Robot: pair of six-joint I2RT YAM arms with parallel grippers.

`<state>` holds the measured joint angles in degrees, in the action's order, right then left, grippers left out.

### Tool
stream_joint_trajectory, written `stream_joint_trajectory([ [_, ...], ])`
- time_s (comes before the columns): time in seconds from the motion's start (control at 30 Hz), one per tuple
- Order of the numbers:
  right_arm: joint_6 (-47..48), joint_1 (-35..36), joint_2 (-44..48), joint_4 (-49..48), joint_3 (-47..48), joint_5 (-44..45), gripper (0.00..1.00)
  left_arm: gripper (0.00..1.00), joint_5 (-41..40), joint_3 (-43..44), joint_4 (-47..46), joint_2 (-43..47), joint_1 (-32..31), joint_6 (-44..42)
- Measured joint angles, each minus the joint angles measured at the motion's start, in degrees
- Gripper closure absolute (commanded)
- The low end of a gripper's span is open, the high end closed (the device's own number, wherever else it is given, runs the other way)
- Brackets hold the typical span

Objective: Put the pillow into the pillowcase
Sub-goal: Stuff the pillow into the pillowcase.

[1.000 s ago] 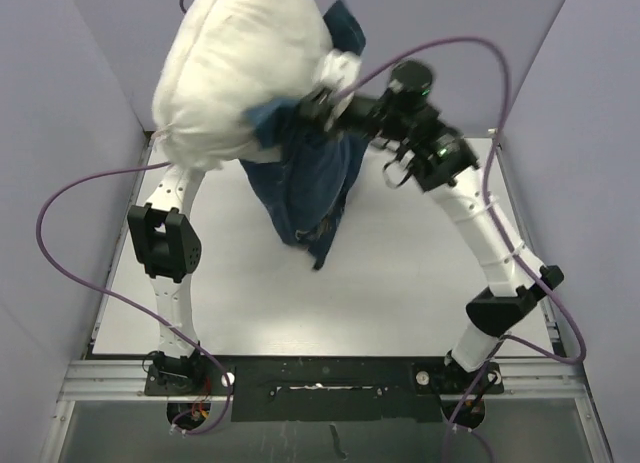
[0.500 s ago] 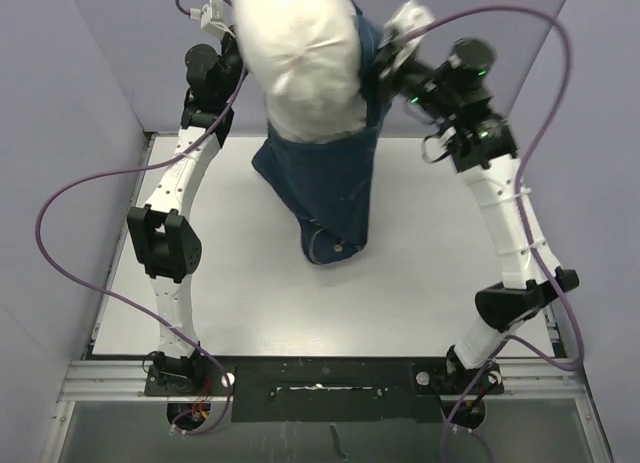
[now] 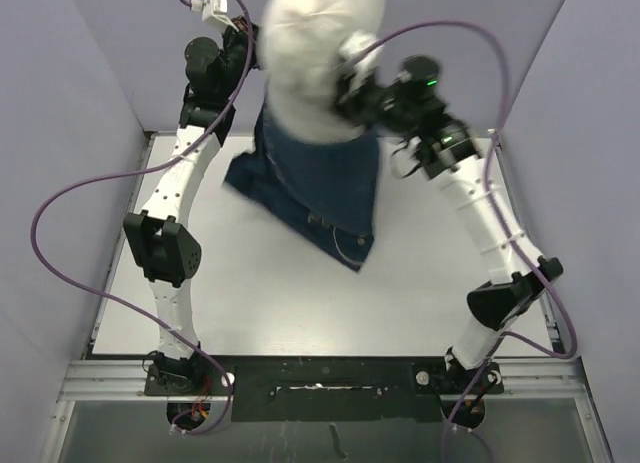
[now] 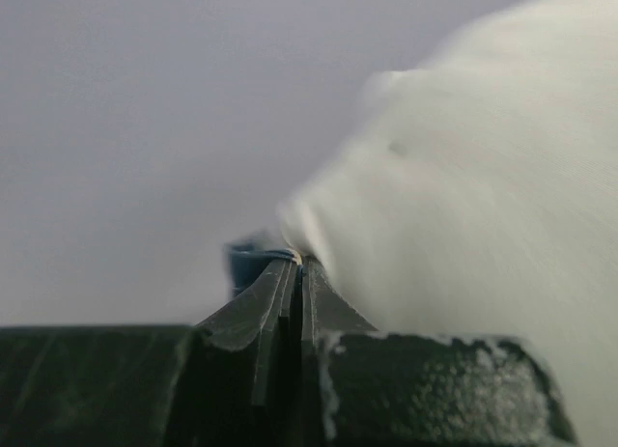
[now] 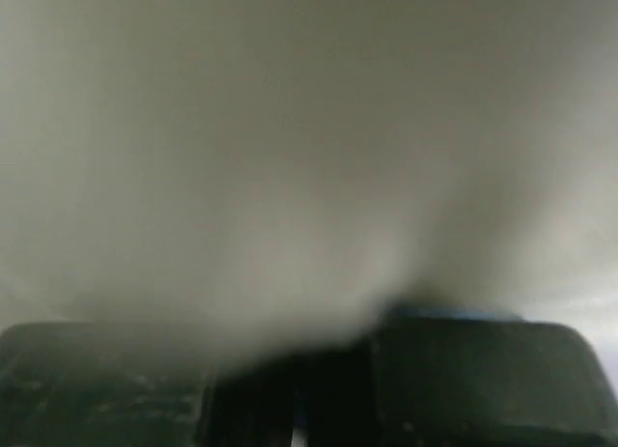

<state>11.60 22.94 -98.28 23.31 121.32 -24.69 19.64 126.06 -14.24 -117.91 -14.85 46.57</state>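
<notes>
One flat white rectangular table point(image 3: 250, 303) lies under everything. High above its far edge is one plump white stuffed pillow point(image 3: 310, 53), soft, lumpy and rounded. Its lower part sits in the mouth of one navy-blue fabric pillowcase point(image 3: 320, 183), and the rest bulges out on top. The pillowcase is a limp, creased sack with faint cream outline drawings. It hangs down towards the table's far half, and its closed bottom corners splay out above the surface.

Two white-and-black jointed arms rise from the table's near edge, one on each side. The left gripper point(image 3: 243, 58) is up beside the pillow over the table's far left corner. In the left wrist view its dark fingers point(image 4: 323, 307) are pressed tight together on a thin blue edge of the pillowcase point(image 4: 247, 262), with the fuzzy white pillow point(image 4: 463, 177) bulging just beside them. The right gripper point(image 3: 352, 83) is pressed against the pillow's other side. Its jaws are clenched too, but its wrist view is a blur; it seems to pinch the pillowcase's rim there.

Two purple cables point(image 3: 60, 233) loop out past the table's sides.
</notes>
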Motion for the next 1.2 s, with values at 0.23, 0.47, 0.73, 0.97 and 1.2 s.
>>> stream_joint_trajectory([
  [0.23, 3.1, 12.2, -4.2, 4.8, 13.4, -12.0, 1.00, 1.00, 0.0, 0.4, 1.0, 1.6, -0.9, -1.1],
  [0.47, 1.5, -1.2, -3.0, 3.8, 4.4, 1.2, 1.00, 1.00, -3.4, -1.5, 1.5, 3.1, -0.4, -2.3],
  [0.73, -0.3, 4.5, -6.8, 5.0, 20.5, -11.9, 1.00, 1.00, -3.6, -2.5, 0.8, 3.1, -1.2, -2.1],
  [0.97, 2.5, 7.0, -3.2, 8.8, 15.8, -11.2, 1.00, 1.00, -3.9, -3.0, 0.4, 3.1, -1.0, -2.2],
  [1.2, 1.1, 1.6, -1.1, 4.4, 9.6, -1.8, 1.00, 1.00, -4.2, -2.3, -0.7, 3.1, -1.0, -2.0],
])
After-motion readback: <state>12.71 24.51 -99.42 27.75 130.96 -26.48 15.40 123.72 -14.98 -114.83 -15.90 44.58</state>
